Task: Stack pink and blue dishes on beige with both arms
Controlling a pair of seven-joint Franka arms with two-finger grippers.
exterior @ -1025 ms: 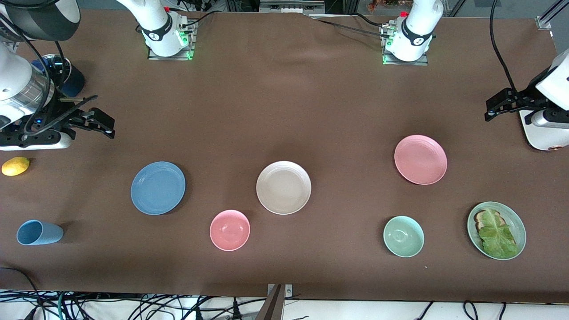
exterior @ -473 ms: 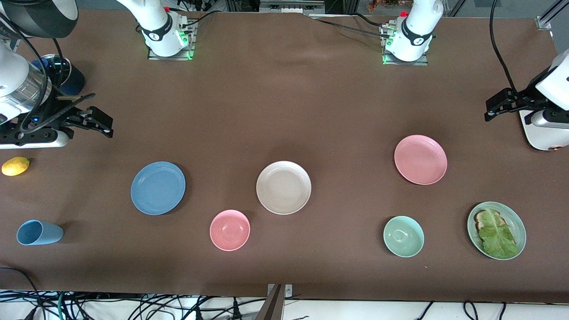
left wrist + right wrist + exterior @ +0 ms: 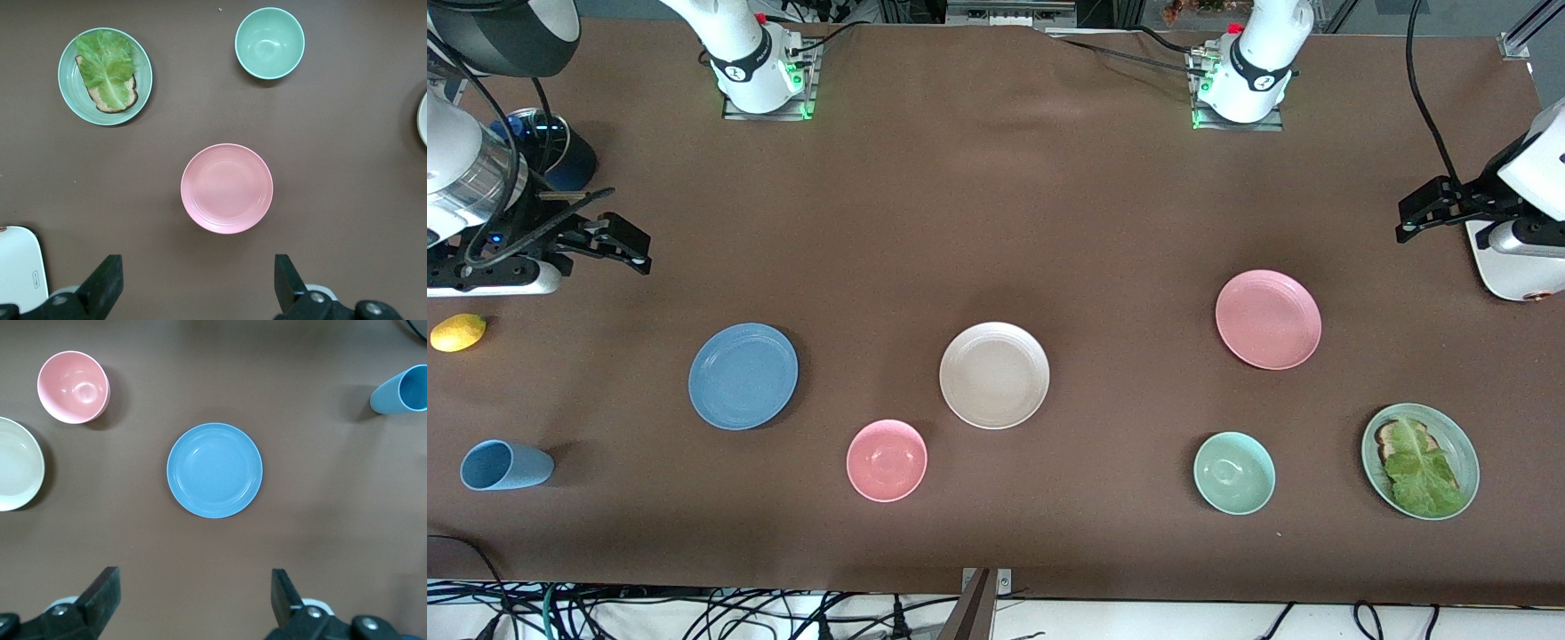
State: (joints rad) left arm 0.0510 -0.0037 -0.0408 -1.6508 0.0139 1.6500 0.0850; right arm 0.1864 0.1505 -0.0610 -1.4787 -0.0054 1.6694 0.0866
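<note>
The blue plate [image 3: 743, 376] lies flat toward the right arm's end of the table, the beige plate [image 3: 994, 375] in the middle, the pink plate [image 3: 1268, 319] toward the left arm's end. All three are apart and hold nothing. My right gripper [image 3: 627, 242] hangs open over bare cloth at the right arm's end. The right wrist view looks down on the blue plate [image 3: 214, 470] past that open gripper [image 3: 195, 597]. My left gripper [image 3: 1418, 213] hangs open over bare cloth at the left arm's end. In its wrist view the pink plate [image 3: 227, 188] lies past the gripper [image 3: 198, 280].
A pink bowl [image 3: 887, 460] and a green bowl [image 3: 1234, 473] sit nearer the front camera than the plates. A green plate with lettuce [image 3: 1420, 460], a tipped light-blue cup [image 3: 505, 465], a lemon [image 3: 458, 332] and a white device [image 3: 1516, 267] lie toward the table's ends.
My right gripper has barely moved. The left arm and all the dishes have stayed put.
</note>
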